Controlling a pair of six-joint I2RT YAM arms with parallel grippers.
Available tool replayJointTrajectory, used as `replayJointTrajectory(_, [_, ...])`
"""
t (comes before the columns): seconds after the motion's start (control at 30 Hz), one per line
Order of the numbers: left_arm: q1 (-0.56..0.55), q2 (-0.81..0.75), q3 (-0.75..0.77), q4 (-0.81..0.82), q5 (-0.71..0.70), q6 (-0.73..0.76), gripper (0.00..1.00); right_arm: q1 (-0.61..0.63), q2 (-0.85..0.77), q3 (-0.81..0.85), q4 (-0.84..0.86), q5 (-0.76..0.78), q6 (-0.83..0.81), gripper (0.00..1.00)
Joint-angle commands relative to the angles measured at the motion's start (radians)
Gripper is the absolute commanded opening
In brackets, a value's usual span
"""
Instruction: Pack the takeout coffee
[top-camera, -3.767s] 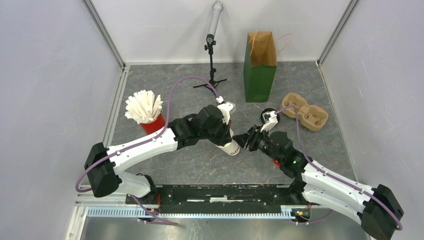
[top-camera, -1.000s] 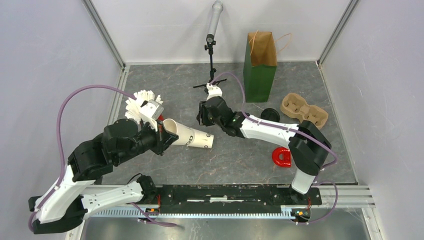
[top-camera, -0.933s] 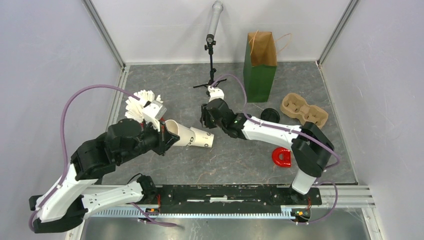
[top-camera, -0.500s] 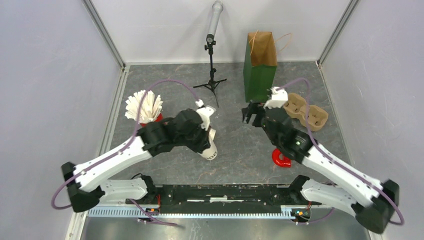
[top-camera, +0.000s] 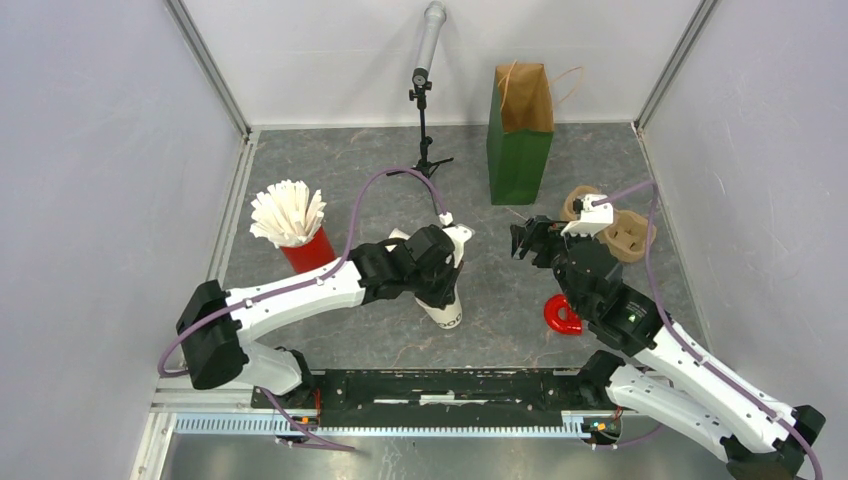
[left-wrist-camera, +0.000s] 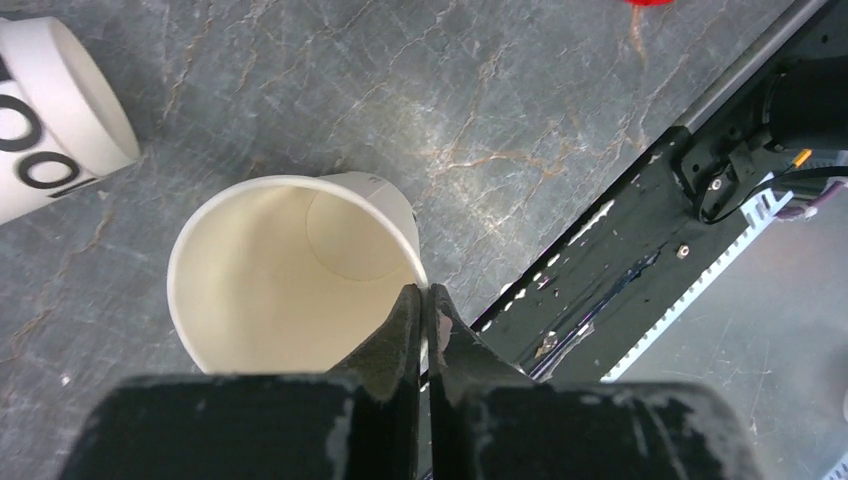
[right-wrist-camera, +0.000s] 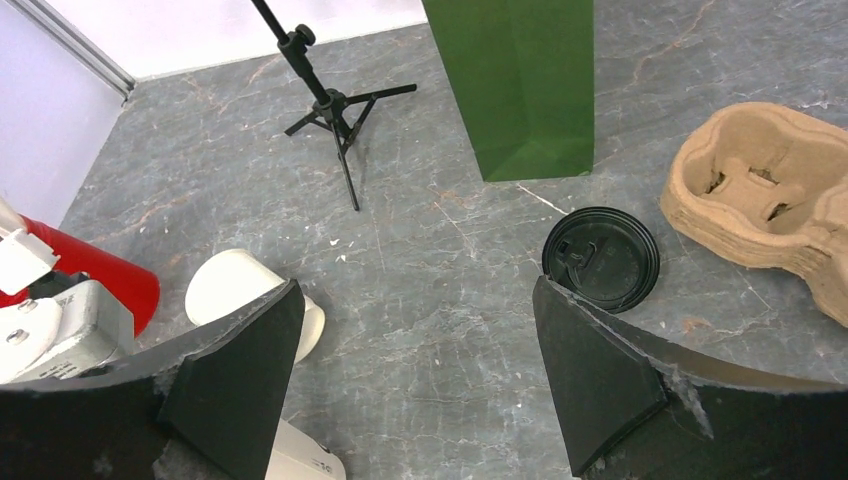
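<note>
My left gripper (left-wrist-camera: 424, 292) is shut on the rim of a cream paper cup (left-wrist-camera: 280, 270). The cup has no lid and is empty inside. In the top view this cup (top-camera: 447, 310) shows dark lettering below the left gripper (top-camera: 440, 285). A second lettered cup (left-wrist-camera: 50, 110) lies on its side nearby and also shows in the right wrist view (right-wrist-camera: 240, 290). The round black lid (right-wrist-camera: 600, 258) lies flat on the table, just ahead of my right gripper (right-wrist-camera: 417, 283). That gripper is open and empty. In the top view the right gripper (top-camera: 527, 240) hides the lid.
The green paper bag (top-camera: 520, 140) stands open at the back. The brown cup carrier (top-camera: 625, 230) lies right of the lid. The red cup of white sticks (top-camera: 300, 245) stands at the left. A microphone tripod (top-camera: 425, 110) stands at the back. A red object (top-camera: 563, 315) lies near the right arm.
A second ago my left gripper held a long nested pair of cups at the left. Now two cups lie apart, and it holds one further right and nearer. My right gripper drew back towards the lid.
</note>
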Motion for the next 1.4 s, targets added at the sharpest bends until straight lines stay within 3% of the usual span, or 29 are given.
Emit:
replayJointTrajectory(0.0, [-0.008,0.015,-0.017,0.129,0.043,-0.063,0.08,-0.001,0.000,-0.007,0.009,0.012,-0.037,0.92])
replayJointTrajectory(0.03, [-0.009,0.018,-0.014,0.130,0.056,-0.060,0.11,-0.001,0.000,-0.006,0.010,0.008,-0.041,0.91])
replayJointTrajectory(0.13, [-0.009,0.001,0.024,0.103,0.067,-0.034,0.38,-0.001,-0.004,-0.006,0.008,-0.012,-0.058,0.91])
replayJointTrajectory(0.23, [-0.007,-0.033,0.109,0.028,-0.009,0.022,0.60,-0.001,-0.022,-0.012,0.007,-0.046,-0.072,0.91])
replayJointTrajectory(0.27, [-0.001,-0.037,0.144,-0.008,-0.064,0.046,0.62,-0.001,-0.028,-0.015,0.008,-0.059,-0.075,0.91])
replayJointTrajectory(0.37, [0.077,-0.026,0.220,-0.094,-0.114,0.096,0.62,-0.001,-0.050,-0.033,0.015,-0.103,-0.087,0.90])
replayJointTrajectory(0.57, [0.425,0.010,0.206,-0.042,0.199,0.112,0.60,0.000,-0.064,-0.059,0.026,-0.178,-0.120,0.90])
replayJointTrajectory(0.73, [0.581,0.084,0.216,-0.004,0.324,0.135,0.61,0.000,-0.074,-0.062,0.023,-0.198,-0.137,0.90])
replayJointTrajectory(0.97, [0.685,0.223,0.240,0.024,0.442,0.126,0.62,0.000,-0.083,-0.062,0.022,-0.220,-0.148,0.89])
replayJointTrajectory(1.37, [0.726,0.331,0.246,0.034,0.400,0.127,0.62,-0.001,-0.119,-0.069,0.010,-0.217,-0.147,0.89])
